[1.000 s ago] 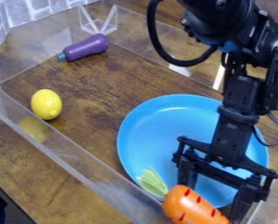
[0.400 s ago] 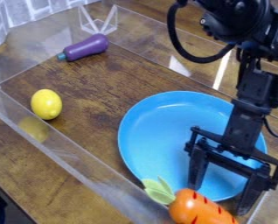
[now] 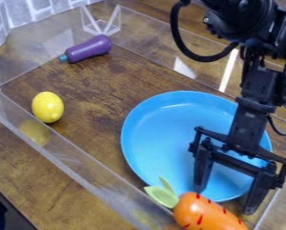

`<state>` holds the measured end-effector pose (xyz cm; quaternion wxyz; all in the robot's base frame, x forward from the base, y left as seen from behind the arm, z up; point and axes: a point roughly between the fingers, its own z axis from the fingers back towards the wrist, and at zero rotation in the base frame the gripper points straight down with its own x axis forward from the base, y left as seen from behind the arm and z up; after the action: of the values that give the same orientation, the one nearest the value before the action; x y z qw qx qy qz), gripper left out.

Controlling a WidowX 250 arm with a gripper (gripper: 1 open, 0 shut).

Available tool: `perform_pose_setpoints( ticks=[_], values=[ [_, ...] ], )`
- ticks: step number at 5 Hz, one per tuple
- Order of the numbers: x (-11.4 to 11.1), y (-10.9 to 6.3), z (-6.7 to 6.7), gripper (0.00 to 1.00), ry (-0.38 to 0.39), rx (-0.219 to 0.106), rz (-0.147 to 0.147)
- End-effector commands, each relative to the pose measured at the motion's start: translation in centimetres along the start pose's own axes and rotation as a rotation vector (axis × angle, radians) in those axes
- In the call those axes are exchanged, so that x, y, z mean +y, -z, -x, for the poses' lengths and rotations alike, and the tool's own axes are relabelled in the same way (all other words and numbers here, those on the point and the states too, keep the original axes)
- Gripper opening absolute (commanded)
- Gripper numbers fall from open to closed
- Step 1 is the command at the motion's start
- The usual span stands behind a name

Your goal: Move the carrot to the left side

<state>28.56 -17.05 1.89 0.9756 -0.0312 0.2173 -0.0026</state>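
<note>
The carrot (image 3: 207, 214), glossy orange with light green leaves (image 3: 161, 191), lies at the near rim of the blue plate (image 3: 164, 135), at the bottom edge of the view. My gripper (image 3: 236, 182) points steeply down over the plate, right behind and above the carrot. Its two black fingers (image 3: 196, 173) stand wide apart, so it is open with nothing held between them. The carrot's body sits just in front of the gap between the fingers. I cannot tell whether a fingertip touches it.
A yellow lemon (image 3: 47, 107) rests on the wooden table to the left. A purple eggplant (image 3: 88, 48) lies at the back left. A clear plastic wall (image 3: 74, 166) runs along the near left side and another stands along the back.
The carrot has turned a little at the plate's rim and its leaves now stick up. The arm has edged slightly to the right, and the gripper has stayed open.
</note>
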Motion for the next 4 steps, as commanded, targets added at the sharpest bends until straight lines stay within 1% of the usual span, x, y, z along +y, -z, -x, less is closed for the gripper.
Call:
perform_pose_setpoints(
  ticks=[1, 2, 3, 4],
  values=[
    [0.7, -0.8, 0.0, 1.0, -0.046, -0.027, 0.03],
    [0.8, -0.9, 0.4, 1.0, -0.078, -0.02, 0.04],
    [1.0, -0.9, 0.8, 1.0, -0.069, -0.009, 0.032],
    [1.2, -1.0, 1.3, 0.0, -0.06, -0.001, 0.025]
  ],
)
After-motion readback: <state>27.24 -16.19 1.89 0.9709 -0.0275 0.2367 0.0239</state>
